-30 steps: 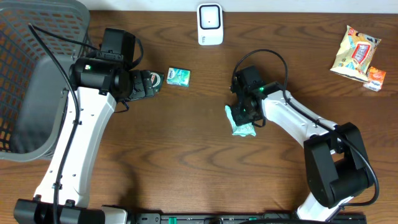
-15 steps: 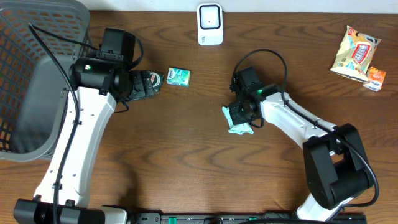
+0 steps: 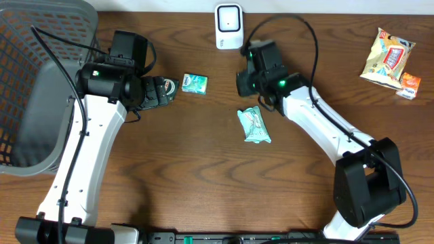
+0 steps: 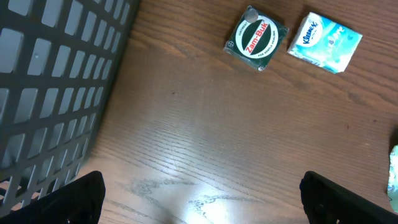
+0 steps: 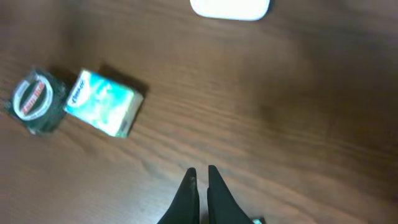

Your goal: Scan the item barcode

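Right claw [image 5: 200, 173] is pressed together, pinching nothing, over the counter [image 5: 298, 112]. Teal packet [image 3: 254, 125] lies behind the claw, apart from it and seemingly loose. White scanner [image 5: 230, 7] is ahead of the tips. Left claw [image 4: 199, 193] is spread wide and empty, with tissue pack [image 4: 324, 40] and Zam-Buk tin [image 4: 256, 38] ahead of it.

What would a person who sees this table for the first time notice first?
Probably the teal packet, which lies flat in the middle of the dark wooden table, apart from the shut right claw. Next come the big grey basket at the left edge and the white scanner at the top middle.
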